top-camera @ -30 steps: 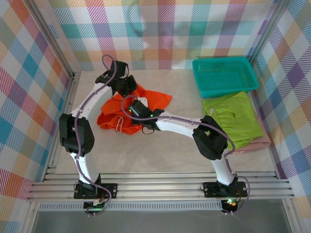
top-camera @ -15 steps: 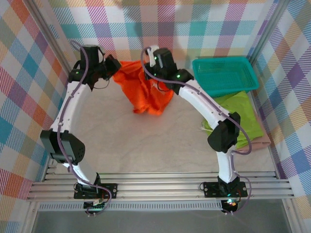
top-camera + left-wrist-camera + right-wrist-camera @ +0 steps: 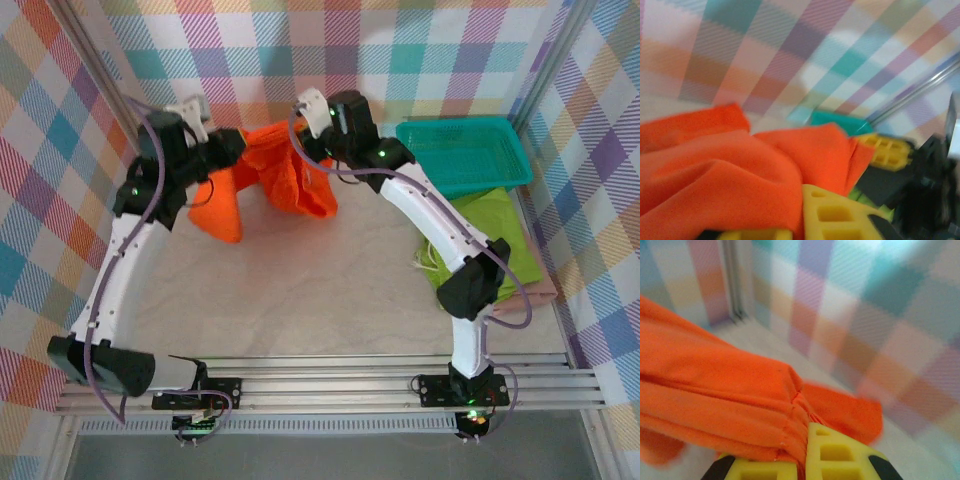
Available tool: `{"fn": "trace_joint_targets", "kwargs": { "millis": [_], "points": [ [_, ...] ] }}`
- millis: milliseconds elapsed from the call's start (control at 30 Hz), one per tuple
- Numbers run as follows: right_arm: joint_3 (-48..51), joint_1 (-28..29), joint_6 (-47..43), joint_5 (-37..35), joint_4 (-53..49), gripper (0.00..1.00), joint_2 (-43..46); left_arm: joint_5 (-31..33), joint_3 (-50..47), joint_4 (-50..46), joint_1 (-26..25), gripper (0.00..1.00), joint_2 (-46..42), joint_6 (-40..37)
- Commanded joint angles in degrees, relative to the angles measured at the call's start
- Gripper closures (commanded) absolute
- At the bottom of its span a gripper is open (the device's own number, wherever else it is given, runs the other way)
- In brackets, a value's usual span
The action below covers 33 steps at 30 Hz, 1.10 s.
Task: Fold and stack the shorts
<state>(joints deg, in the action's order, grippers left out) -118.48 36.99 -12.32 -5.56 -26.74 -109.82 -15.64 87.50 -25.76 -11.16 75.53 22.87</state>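
Grips the orange shorts (image 3: 290, 185) aloft over the far side of the table (image 3: 300, 290), left hand (image 3: 795, 220) and right hand (image 3: 801, 455) each pinched shut on bunched cloth. Looks about two-thirds done, with lime green shorts (image 3: 480, 235) folded atop pink shorts (image 3: 545, 285) at right. Leaves orange to fold and stack.

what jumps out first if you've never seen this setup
The bright orange shorts are held up at the back of the table, gripped by the left gripper and the right gripper. At the right, lime green shorts lie next to a teal basket.
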Motion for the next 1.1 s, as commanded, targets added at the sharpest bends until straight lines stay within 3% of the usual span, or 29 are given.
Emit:
{"fn": "trace_joint_targets", "kwargs": {
  "millis": [0,167,267,400,533,600,733,1067],
  "points": [
    [14.79,-6.13,-2.93,-8.77,7.94,1.00,7.92,4.66,-10.79,1.72,-0.43,0.73,-6.61,-1.26],
    [35.24,-6.48,-4.27,-7.54,14.34,1.00,19.75,12.01,-25.03,-0.74,-0.27,0.28,-13.79,4.61],
    [42.63,-6.49,-2.53,-6.24,13.80,0.99,24.69,16.54,-29.64,-5.56,0.29,0.12,-17.74,9.80],
    [50.16,-6.49,1.30,-5.26,14.68,0.98,28.59,16.35,-35.03,-9.88,1.96,0.11,-18.81,18.79],
    [54.58,-6.39,6.12,-3.08,14.25,0.98,30.05,8.62,-45.61,-2.90,1.34,0.14,-18.61,29.95],
    [56.32,-6.43,8.33,-2.45,14.83,0.98,30.43,8.99,-49.03,-0.99,0.05,0.18,-18.50,33.37],
    [57.47,-6.41,10.05,-1.93,14.88,0.99,30.54,15.64,-50.25,-4.50,-2.90,0.22,-17.88,36.01],
    [58.00,-6.40,11.79,-1.22,14.21,0.99,30.46,11.45,-46.91,-0.84,-3.17,0.33,-2.19,38.79]
  ]
}}
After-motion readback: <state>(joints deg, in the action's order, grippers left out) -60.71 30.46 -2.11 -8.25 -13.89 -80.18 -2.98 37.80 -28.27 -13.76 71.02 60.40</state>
